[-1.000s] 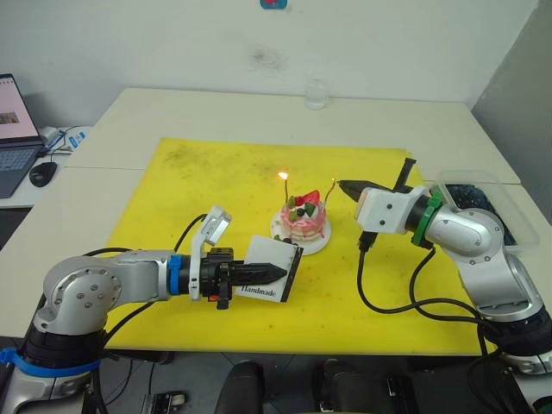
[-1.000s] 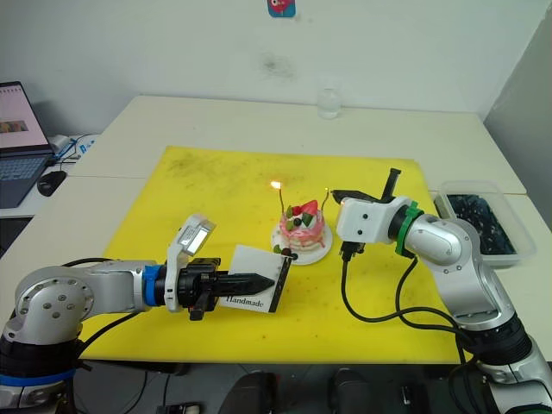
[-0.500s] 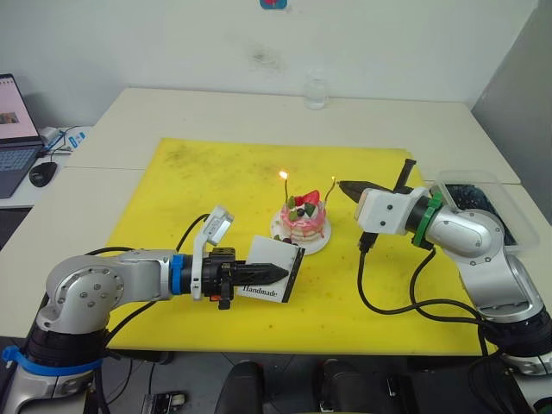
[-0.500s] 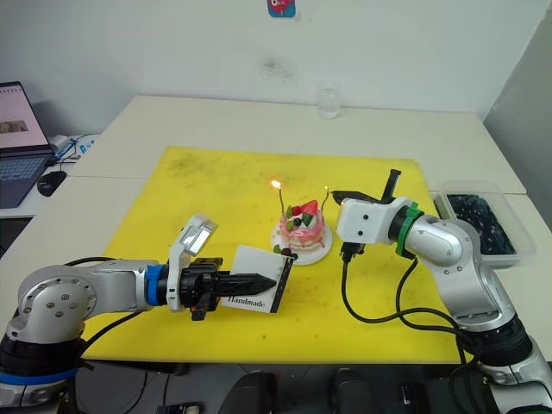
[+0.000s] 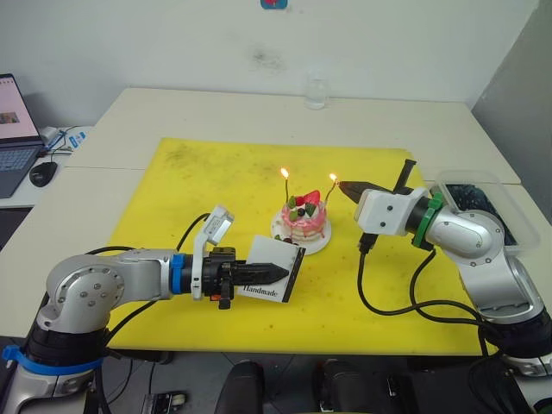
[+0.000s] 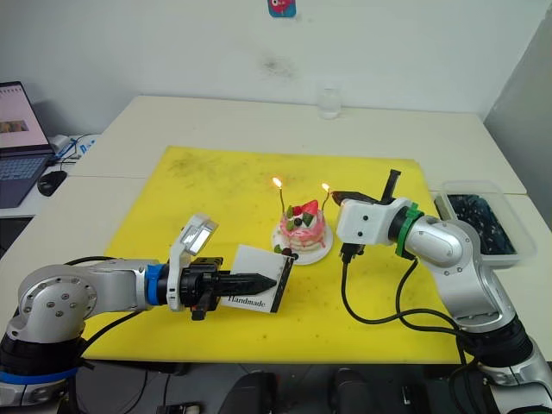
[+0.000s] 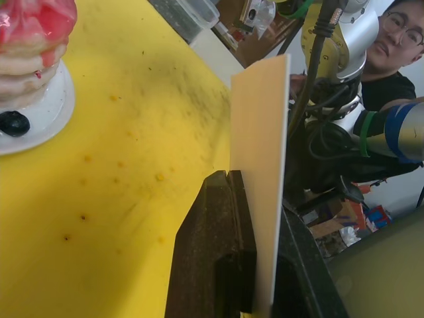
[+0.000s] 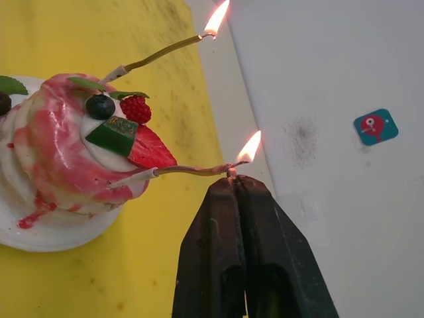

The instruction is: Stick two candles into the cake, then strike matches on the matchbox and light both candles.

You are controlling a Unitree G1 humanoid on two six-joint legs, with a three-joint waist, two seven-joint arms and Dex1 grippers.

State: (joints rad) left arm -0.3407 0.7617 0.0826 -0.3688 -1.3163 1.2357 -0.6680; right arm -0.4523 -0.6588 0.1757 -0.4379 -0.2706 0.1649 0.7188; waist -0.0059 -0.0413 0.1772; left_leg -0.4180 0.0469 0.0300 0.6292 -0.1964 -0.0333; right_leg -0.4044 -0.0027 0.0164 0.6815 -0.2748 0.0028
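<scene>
Flame now on candle 2 [image 5: 330,190]; both jaws stay clamped, left on matchbox [image 5: 274,266].

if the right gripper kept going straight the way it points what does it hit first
Most likely the flaming tip of the nearer candle, right at the right gripper; past that, probably the other candle's flame or clear air.

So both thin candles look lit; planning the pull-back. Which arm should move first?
Right: its gripper sits at the nearer candle's flame, beside the pink cake. The left gripper merely holds the white matchbox.
</scene>
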